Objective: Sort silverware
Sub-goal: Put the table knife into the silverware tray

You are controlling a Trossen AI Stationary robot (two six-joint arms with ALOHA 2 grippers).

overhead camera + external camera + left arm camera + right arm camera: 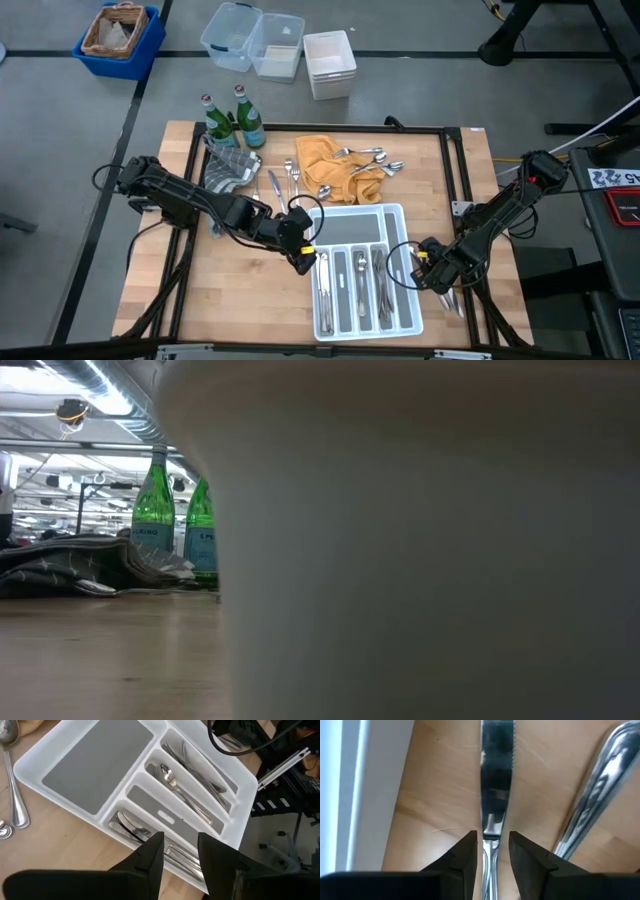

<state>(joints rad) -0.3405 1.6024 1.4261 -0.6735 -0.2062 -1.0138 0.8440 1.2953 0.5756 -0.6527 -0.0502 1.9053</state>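
The right gripper [491, 851] is lowered over a table knife [496, 780] lying on the bench [250, 300] just outside the white tray [395, 212], beside its right wall. Its fingers [465, 855] are parted, with the knife's neck, where blade meets handle, seen between them; no grip is visible, so the knife is judged to be lying free. A second piece of silverware [592, 805] lies just to one side of the fingers, close enough to be caught by mistake.

The left gripper [179, 855] hangs over the tray's outermost narrow slot, fingers [150, 857] open and empty, above the knives [130, 825] already lying there. A spoon [175, 782] lies in the next slot but one, and forks [200, 767] fill the slot beyond it. More silverware [365, 160] waits on the orange cloth [325, 160], well away from both pairs of fingers.

If the knife is to be taken, the fingers should be kept centred on the neck and pressed flat to the bench before closing, since the metal is thin and slick. The neighbouring handle should be kept outside the closing gap. The lift should be straight up, so that the blade does not scrape the tray wall.
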